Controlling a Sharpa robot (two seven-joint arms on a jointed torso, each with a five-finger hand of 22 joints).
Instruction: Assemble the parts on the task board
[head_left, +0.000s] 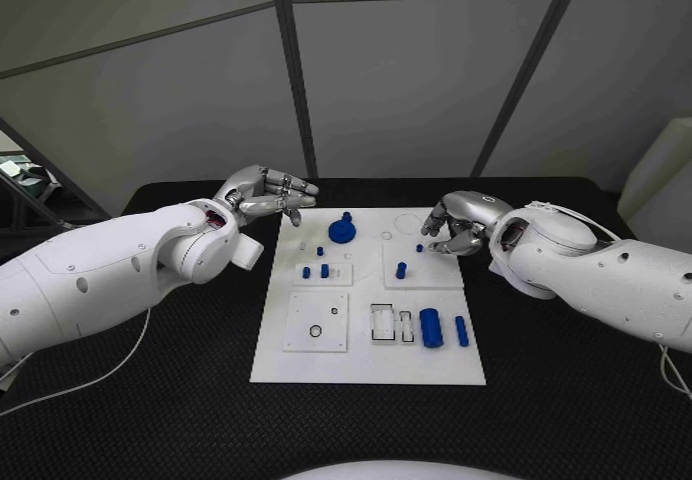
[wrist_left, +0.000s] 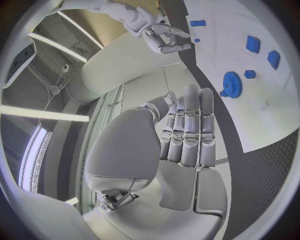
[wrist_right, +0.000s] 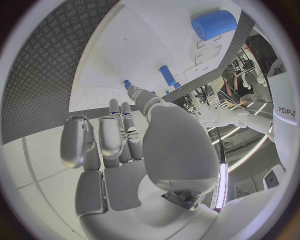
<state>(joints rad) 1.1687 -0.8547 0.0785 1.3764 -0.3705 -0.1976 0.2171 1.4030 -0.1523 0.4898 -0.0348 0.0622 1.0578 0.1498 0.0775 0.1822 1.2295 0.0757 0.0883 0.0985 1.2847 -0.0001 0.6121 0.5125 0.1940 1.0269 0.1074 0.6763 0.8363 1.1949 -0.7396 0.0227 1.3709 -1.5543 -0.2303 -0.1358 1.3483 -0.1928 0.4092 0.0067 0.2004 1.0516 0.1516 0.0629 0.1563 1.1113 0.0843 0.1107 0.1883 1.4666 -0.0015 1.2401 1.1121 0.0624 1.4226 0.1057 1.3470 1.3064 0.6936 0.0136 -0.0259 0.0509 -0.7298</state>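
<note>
Fingertips of right silver hand (head_left: 459, 228) curl over white task board (head_left: 433, 365), contact unclear; left silver hand (head_left: 265, 196) empty, fingers apart, above black table (head_left: 144, 400).

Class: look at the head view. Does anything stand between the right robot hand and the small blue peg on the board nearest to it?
Nothing visible does. The right robot hand hovers at the board's far right edge, and the peg stands just beside its fingertips with bare white board between them.

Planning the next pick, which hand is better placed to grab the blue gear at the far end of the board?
Left, probably. The left hand hovers empty nearer the blue gear; the right hand is over the board's far right corner.
</note>
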